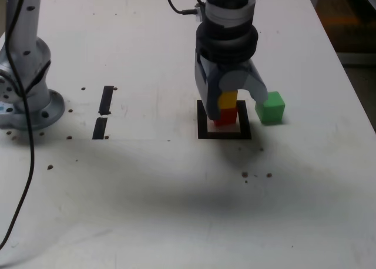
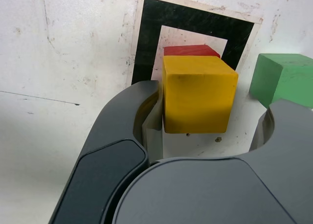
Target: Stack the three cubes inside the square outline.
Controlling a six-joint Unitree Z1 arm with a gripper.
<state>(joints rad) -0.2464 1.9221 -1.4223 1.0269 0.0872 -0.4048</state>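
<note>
The yellow cube (image 1: 228,98) (image 2: 198,94) sits on top of the red cube (image 1: 226,117) (image 2: 190,50), and both stand inside the square outline (image 1: 203,125) (image 2: 146,38) of black tape. My gripper (image 1: 232,104) (image 2: 210,116) is open and straddles the yellow cube. One finger (image 2: 146,111) lies close against the cube's side, and there is a gap to the other finger (image 2: 279,121). The green cube (image 1: 271,108) (image 2: 281,77) rests on the table just outside the outline, at the exterior view's right, near the gripper's outer finger.
Two short black tape strips (image 1: 106,100) (image 1: 100,128) lie at the exterior view's left. The arm's grey base (image 1: 26,101) stands at the far left with a black cable (image 1: 27,163) trailing forward. The white table's edge (image 1: 352,87) runs down the right side.
</note>
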